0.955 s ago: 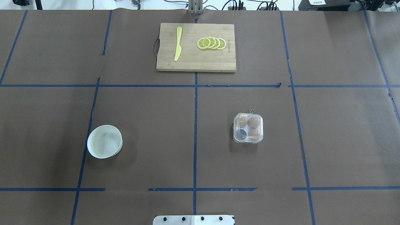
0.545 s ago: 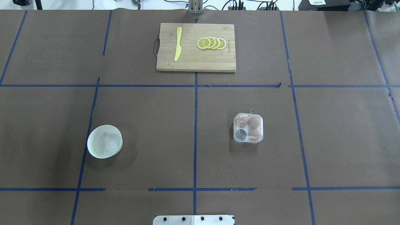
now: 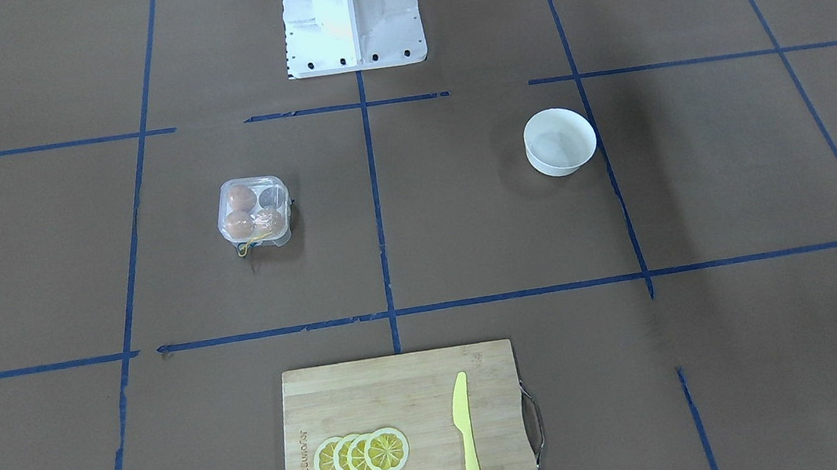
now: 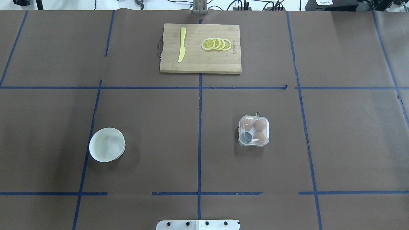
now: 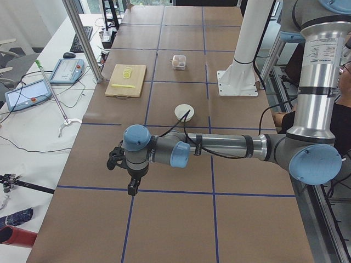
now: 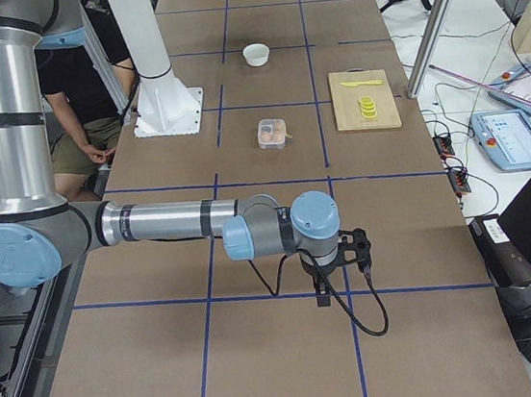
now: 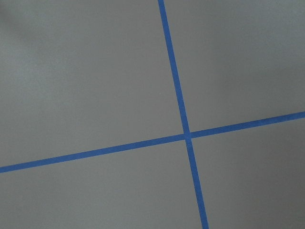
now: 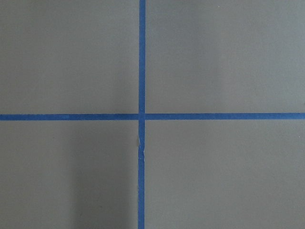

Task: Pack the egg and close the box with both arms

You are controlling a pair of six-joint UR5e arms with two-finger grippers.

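A wide table (image 4: 351, 143) covered in brown paper is marked into large squares by blue tape lines (image 4: 199, 143). Two silver-grey robot arms with light-blue joints reach out low over its opposite ends. The left arm (image 5: 219, 147) stretches across the robot's left end, the right arm (image 6: 162, 221) across the right end, both well apart from everything on the table. A white pedestal (image 3: 350, 12) stands at the robot's edge, in the middle.

A wooden cutting board (image 4: 198, 64) lies at the far edge, centred. The black left gripper (image 5: 131, 189) and the black right gripper (image 6: 323, 298) each point down above bare paper near a tape line. They show only in the side views, so I cannot tell how far apart their fingers are. Each wrist camera sees only brown paper and two crossing tape lines.

A round white bowl (image 4: 91, 145) sits on the robot's left half. A small clear plastic box (image 4: 243, 143) sits on the right half, its see-through lid down over the cells. A yellow knife (image 4: 181, 44) lies on the board's left part, beside a row of overlapping lemon slices (image 4: 216, 44). Three orange-brown eggs (image 4: 259, 125) fill three of the box's cells; the fourth, nearest the robot's middle, looks dark. A thin yellow string (image 3: 250, 244) trails from the box's far side.
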